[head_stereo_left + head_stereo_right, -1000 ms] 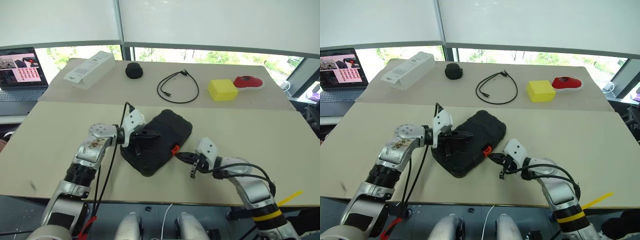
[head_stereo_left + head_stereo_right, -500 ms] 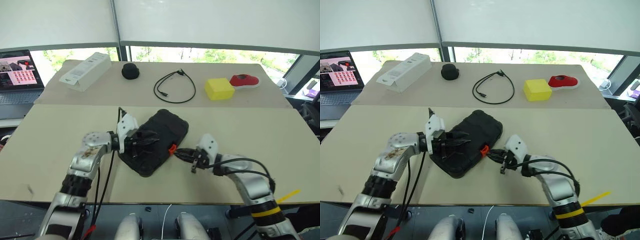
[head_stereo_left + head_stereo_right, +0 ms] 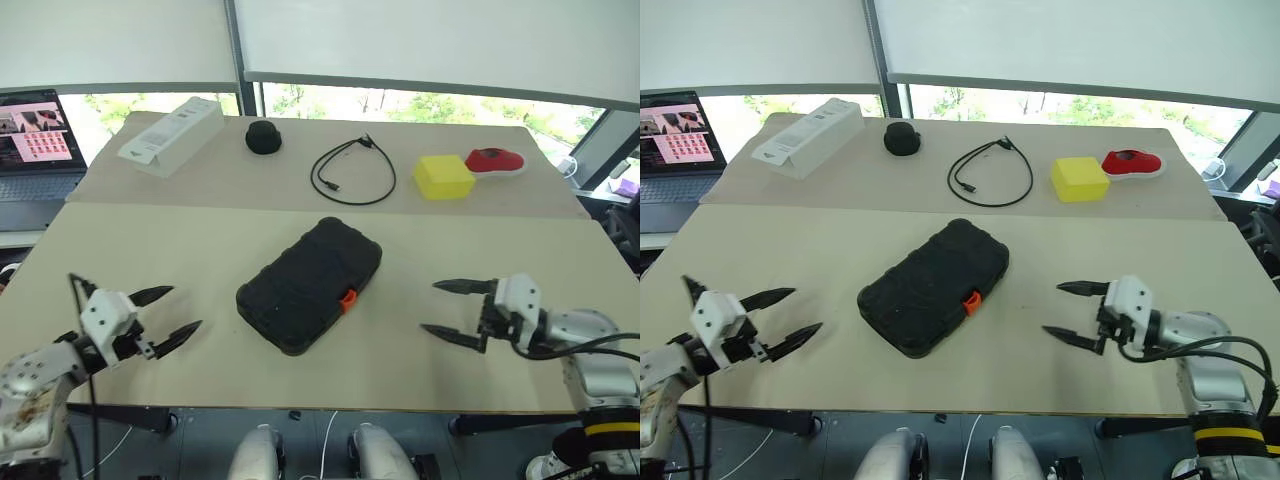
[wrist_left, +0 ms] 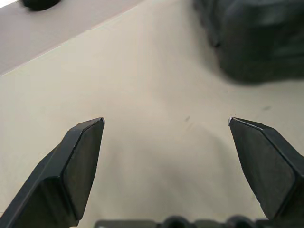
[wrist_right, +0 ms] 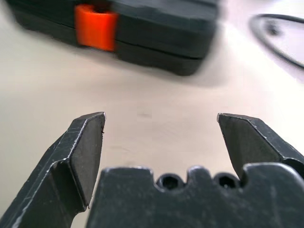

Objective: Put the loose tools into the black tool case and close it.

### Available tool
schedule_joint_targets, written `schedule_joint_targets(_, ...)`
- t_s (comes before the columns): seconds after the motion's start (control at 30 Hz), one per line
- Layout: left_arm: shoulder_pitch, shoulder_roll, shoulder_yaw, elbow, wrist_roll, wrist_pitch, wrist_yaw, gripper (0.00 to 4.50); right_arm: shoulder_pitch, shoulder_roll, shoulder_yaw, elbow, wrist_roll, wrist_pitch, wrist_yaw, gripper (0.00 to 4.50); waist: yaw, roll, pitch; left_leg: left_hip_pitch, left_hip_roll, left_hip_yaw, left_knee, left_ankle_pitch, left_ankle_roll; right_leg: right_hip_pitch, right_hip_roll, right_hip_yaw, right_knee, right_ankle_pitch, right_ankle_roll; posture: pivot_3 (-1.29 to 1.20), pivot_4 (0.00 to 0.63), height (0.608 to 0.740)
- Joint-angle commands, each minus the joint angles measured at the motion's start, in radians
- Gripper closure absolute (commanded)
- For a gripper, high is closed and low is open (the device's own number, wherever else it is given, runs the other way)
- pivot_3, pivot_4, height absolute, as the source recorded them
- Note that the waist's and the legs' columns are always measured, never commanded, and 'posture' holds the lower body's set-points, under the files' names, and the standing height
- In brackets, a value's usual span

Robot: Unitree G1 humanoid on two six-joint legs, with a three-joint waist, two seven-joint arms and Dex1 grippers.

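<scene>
So we've got the black tool case (image 3: pixel 311 285) lying shut and diagonal in the middle of the near table (image 3: pixel 480 260), orange latch (image 3: pixel 347 299) facing the front edge; our left gripper (image 3: pixel 170 313) hangs well off to its left, fingers spread wide, holding nothing; our right gripper (image 3: pixel 445 308) sits off to the right, jaws apart too, also empty.

Silver arms carry black cables, white wrist housings and pointed black end effector fingers (image 3: pixel 455 286).

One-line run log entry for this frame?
tool case: shut, orange latch closed | left gripper: open, empty | right gripper: open, empty | both clear of case
</scene>
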Motion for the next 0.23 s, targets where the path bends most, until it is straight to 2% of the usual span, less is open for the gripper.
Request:
schedule_joint_targets(0.03,0.032,-0.023,0.009,-0.054,0.005,-0.024,0.05,0.0,-0.039,-0.006,-0.021,0.063,0.003,-0.081,0.023,0.08,0.005,0.0,0.0,0.0,0.0,0.0,0.0,0.0,0.0,0.0,0.0,0.0,0.0,0.0,0.0,0.0,0.15,0.74)
schedule_joint_targets(0.23,0.034,-0.031,-0.007,-0.079,-0.009,-0.017,0.088,0.0,-0.082,0.011,-0.005,0.138,-0.013,-0.129,0.01,0.08,0.011,0.0,0.0,-0.004,0.0,0.0,0.0,0.0,0.0,-0.004,0.0,-0.001,0.0,0.0,0.0,0.0,0.15,0.74)
